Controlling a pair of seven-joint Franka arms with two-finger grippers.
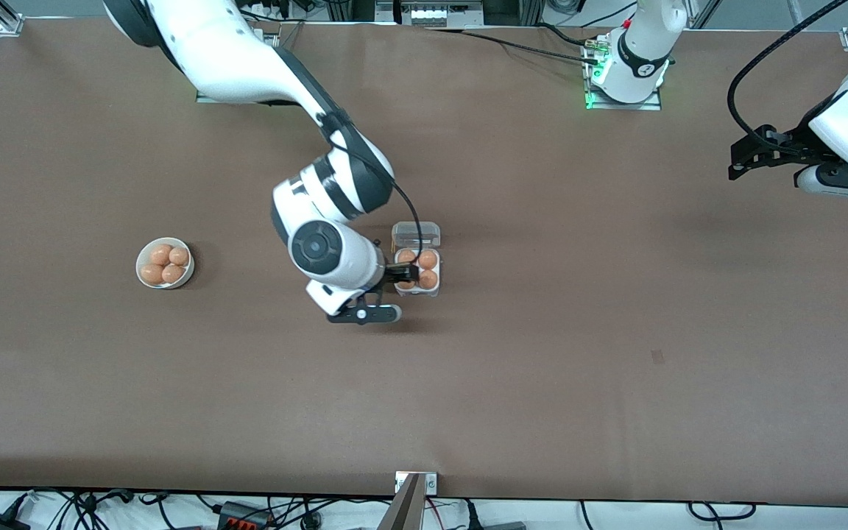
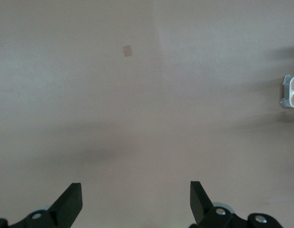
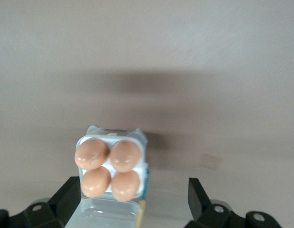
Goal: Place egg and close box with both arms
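A round white bowl [image 1: 165, 263] sits on the brown table [image 1: 542, 353] toward the right arm's end, well apart from everything else, with four brown eggs piled in it. A small pale square mark [image 1: 657, 357] lies on the table surface toward the left arm's end, nearer the front camera than the box; the same patch shows in the left wrist view [image 2: 127, 51]. Nothing else stands near the box [image 1: 417, 269], though the right arm's own wrist and forearm hang over the table just beside it and cover part of its edge in the front view.

The box lies near the middle of the table. Its white tray holds four brown eggs [image 3: 109, 168], one in each cell, two by two. The clear lid [image 1: 416, 235] is open, lying flat on the table and hinged along the tray's side farther from the front camera.

The right pincer [image 1: 402, 276] is well above the box's edge on the right arm's side, its fingers [image 3: 66, 199] spread apart and clamped on nothing (the eggs sit free in their cells).

The left arm waits at its end of the table, its pincer [image 1: 751, 151] held up with fingers [image 2: 71, 202] wide apart and nothing between them.
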